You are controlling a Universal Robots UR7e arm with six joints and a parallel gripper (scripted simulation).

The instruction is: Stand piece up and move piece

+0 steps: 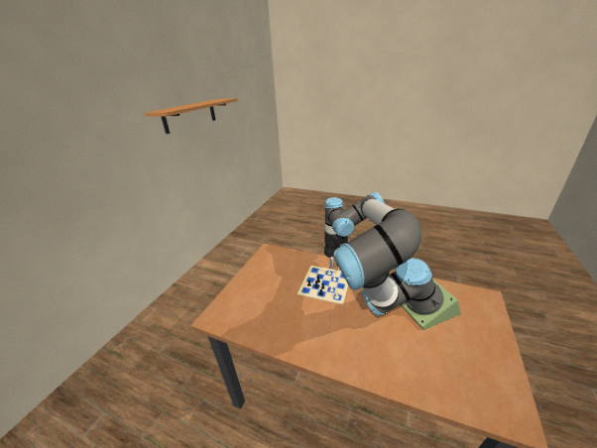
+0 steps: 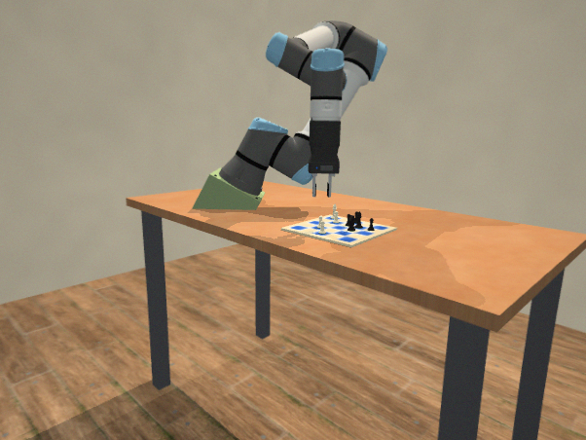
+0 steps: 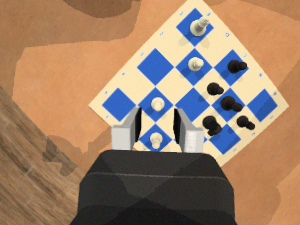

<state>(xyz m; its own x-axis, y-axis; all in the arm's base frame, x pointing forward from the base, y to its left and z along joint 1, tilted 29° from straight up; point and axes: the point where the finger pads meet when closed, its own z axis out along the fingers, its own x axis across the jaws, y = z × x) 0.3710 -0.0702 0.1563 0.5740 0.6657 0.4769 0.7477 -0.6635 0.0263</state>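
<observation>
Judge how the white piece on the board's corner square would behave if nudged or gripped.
The white piece would probably tip if pushed near its top, since it stands tall and narrow. Its smooth, rounded shape suggests it might slip in a loose grip. Once toppled, it would likely roll, given its round base.
</observation>
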